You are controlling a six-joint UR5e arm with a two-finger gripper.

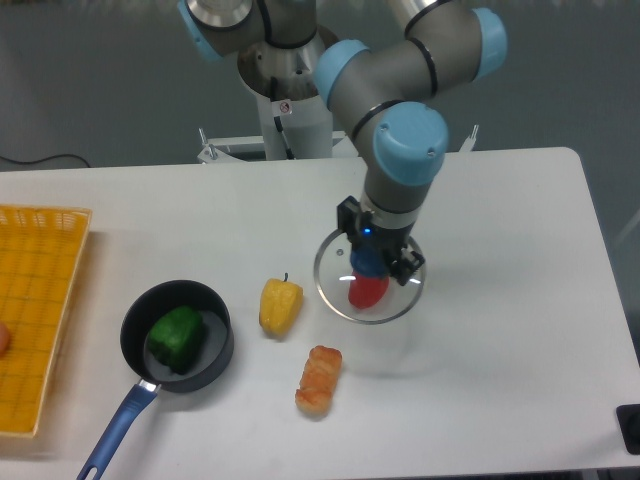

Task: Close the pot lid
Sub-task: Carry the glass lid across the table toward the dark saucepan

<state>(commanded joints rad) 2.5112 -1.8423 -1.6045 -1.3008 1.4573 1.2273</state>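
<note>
The pot (205, 362) is a small dark saucepan at the front left of the table, with its blue handle (114, 436) pointing to the front left. A green toy vegetable (177, 338) lies inside it. The pot lid (335, 270) is a clear glass disc with a thin metal rim, to the right of the pot and well apart from it. My gripper (371, 264) comes down on the lid's middle and is shut on its blue knob (364, 263). A red toy (368, 292) shows through the glass. The lid hangs well above the table.
A yellow toy pepper (280, 305) and an orange toy food piece (319, 380) lie on the white table between the pot and the lid. A yellow mesh basket (35, 320) stands at the left edge. The arm's base stands at the back centre.
</note>
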